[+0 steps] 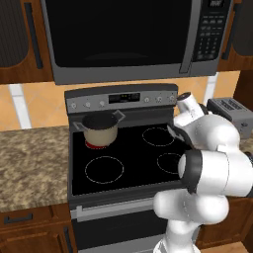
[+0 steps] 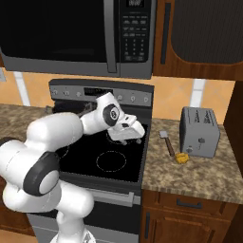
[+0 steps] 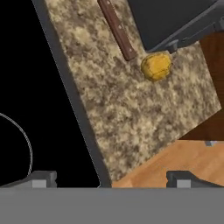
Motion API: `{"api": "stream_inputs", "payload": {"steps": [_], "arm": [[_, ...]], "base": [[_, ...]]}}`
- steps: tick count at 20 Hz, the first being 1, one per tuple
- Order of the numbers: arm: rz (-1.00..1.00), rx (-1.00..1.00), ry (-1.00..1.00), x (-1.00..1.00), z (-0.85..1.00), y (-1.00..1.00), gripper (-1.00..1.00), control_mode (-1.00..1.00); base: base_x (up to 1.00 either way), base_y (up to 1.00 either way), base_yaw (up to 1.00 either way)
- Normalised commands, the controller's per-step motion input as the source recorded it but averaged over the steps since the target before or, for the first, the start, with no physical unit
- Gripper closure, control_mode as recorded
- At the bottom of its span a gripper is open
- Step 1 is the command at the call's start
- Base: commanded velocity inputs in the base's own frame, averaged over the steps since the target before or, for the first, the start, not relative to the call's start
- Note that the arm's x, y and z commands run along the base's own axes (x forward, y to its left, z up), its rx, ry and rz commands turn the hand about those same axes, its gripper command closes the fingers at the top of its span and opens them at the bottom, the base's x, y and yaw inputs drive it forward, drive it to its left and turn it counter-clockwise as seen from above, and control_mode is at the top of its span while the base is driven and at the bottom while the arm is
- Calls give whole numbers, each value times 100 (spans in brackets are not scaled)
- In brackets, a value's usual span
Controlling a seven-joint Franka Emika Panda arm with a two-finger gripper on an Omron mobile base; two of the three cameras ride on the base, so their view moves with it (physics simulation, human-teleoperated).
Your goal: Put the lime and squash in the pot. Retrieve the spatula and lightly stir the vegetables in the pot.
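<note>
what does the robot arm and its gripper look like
The arm is made of glossy white rounded shells joined by dark grey to black joint rings. One round dark joint cap near the wrist carries a small white mark. The gripper has a white blocky body with small dark grey, square-tipped jaws. No loose cables show.

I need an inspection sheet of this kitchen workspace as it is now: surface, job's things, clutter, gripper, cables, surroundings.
Surface: black stovetop between speckled stone counters.
Job's things: pot stands on the rear left burner, which glows red; squash lies on the right counter, close before the toaster; spatula lies beside it; lime not seen.
Clutter: grey toaster on the right counter.
Gripper: gripper open, empty, above the stove's right edge.
Cables: nothing seen.
Surroundings: microwave above the stove, wooden cabinets.
</note>
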Motion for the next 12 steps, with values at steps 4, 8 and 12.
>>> {"api": "stream_inputs", "payload": {"steps": [4,8,12], "arm": [[-15,1,13,1,-10,-100,-100,-100],[-11,8,3,0,-8,-100,-100,-100],[-4,14,0,1,-9,-100,-100,-100]], "base": [[0,0,0],[0,0,0],[0,0,0]]}}
